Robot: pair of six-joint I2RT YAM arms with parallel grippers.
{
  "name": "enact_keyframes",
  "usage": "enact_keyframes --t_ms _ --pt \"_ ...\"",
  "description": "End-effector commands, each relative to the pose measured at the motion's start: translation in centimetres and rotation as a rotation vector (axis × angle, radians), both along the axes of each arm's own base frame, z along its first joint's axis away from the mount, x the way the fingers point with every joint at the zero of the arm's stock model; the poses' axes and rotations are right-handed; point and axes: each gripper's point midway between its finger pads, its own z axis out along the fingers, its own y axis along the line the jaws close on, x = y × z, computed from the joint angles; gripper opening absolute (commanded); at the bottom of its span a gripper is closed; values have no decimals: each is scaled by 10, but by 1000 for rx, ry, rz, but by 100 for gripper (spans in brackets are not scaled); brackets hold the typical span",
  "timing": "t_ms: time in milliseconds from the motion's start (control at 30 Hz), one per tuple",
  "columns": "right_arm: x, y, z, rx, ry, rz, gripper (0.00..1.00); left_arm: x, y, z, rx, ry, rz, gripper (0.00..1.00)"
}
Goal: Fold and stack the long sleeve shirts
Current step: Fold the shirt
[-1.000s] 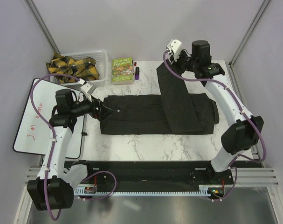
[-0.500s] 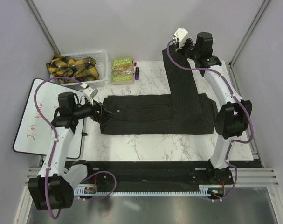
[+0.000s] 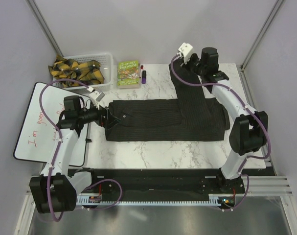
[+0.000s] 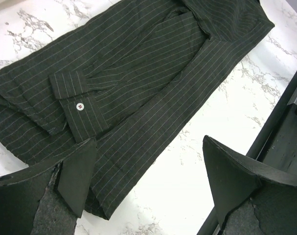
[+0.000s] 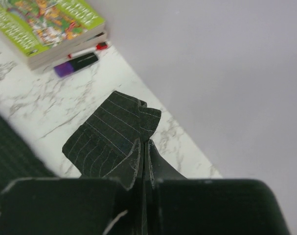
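A dark pinstriped long sleeve shirt (image 3: 158, 120) lies partly folded across the marble table. One sleeve (image 3: 187, 93) runs from its right part toward the back edge. My right gripper (image 3: 184, 66) is shut on that sleeve's cuff (image 5: 114, 134) and holds it well above the table near the back wall. My left gripper (image 3: 107, 117) is open at the shirt's left end; in the left wrist view its fingers (image 4: 75, 176) straddle the shirt's near corner, with a buttoned cuff (image 4: 79, 110) folded onto the body.
A white basket (image 3: 105, 61) of yellow-black checked cloth stands back left. A green book (image 3: 128, 73) with markers (image 3: 143, 74) beside it lies at the back, also in the right wrist view (image 5: 45, 27). A whiteboard (image 3: 35, 132) lies left. A black rail (image 3: 163, 178) runs along the near edge.
My right gripper shifted the sleeve a little and came slightly lower. The left gripper stayed at the shirt's left end.
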Motion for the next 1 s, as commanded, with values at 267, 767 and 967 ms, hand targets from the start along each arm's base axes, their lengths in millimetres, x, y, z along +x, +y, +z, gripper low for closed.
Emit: enact_keyframes --t_ms 267,767,967 --pt "-86 82 -43 -50 146 -1 0 30 16 -1 69 -19 89 91" --pt "-142 170 -102 -13 337 2 0 40 24 -9 93 17 144 90" --pt "-170 211 -123 5 381 27 0 40 28 -14 97 41 165 90"
